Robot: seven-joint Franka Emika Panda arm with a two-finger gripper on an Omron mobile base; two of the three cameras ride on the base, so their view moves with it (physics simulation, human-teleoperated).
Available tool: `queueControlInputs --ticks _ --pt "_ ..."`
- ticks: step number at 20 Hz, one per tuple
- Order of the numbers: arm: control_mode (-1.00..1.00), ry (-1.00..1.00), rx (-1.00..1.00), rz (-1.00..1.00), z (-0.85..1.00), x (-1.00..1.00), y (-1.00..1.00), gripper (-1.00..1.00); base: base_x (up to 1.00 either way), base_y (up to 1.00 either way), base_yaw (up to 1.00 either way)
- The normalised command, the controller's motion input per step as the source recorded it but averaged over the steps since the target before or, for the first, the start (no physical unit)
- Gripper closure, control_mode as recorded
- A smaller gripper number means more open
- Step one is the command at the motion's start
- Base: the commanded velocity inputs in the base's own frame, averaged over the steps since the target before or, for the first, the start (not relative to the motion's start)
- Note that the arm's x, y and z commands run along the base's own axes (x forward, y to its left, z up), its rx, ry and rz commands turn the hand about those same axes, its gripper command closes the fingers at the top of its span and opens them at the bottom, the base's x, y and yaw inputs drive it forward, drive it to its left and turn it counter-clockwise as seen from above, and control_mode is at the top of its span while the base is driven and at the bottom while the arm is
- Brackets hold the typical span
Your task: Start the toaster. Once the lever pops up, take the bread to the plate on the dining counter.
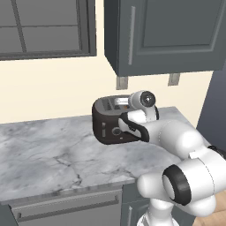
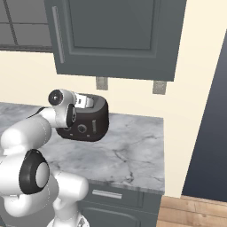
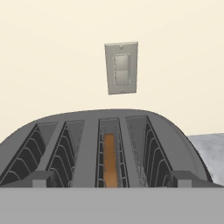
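Toaster (image 3: pixel 105 148) held bread (image 3: pixel 110 164) in its slot at six o'clock; gripper (image 3: pixel 109 186) gaped wide, empty.

A grey-veined marble counter (image 1: pixel 44 154) runs along a cream wall (image 1: pixel 53 84), with a grey drawer front and its metal handle (image 2: pixel 106 194) beneath the edge. Dark grey upper cabinets (image 2: pixel 115 35) hang above, beside a dark-framed window (image 1: pixel 44 26). Two pale switch plates (image 3: pixel 121 68) sit on the wall under the cabinets.
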Motion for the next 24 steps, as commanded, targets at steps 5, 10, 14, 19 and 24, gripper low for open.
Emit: queueControlInputs --ticks 5,10,14,19,24 --pt "-1.00 0.00 0.00 0.00 0.00 0.00 0.00 -1.00 0.00 0.00 0.00" --pt "-1.00 0.00 0.00 0.00 0.00 0.00 0.00 -1.00 0.00 0.00 0.00" --pt "-1.00 0.00 0.00 0.00 0.00 0.00 0.00 -1.00 0.00 0.00 0.00" --pt "-1.00 0.00 0.00 0.00 0.00 0.00 0.00 -1.00 0.00 0.00 0.00" --pt "-1.00 0.00 0.00 0.00 0.00 0.00 0.00 -1.00 0.00 0.00 0.00"
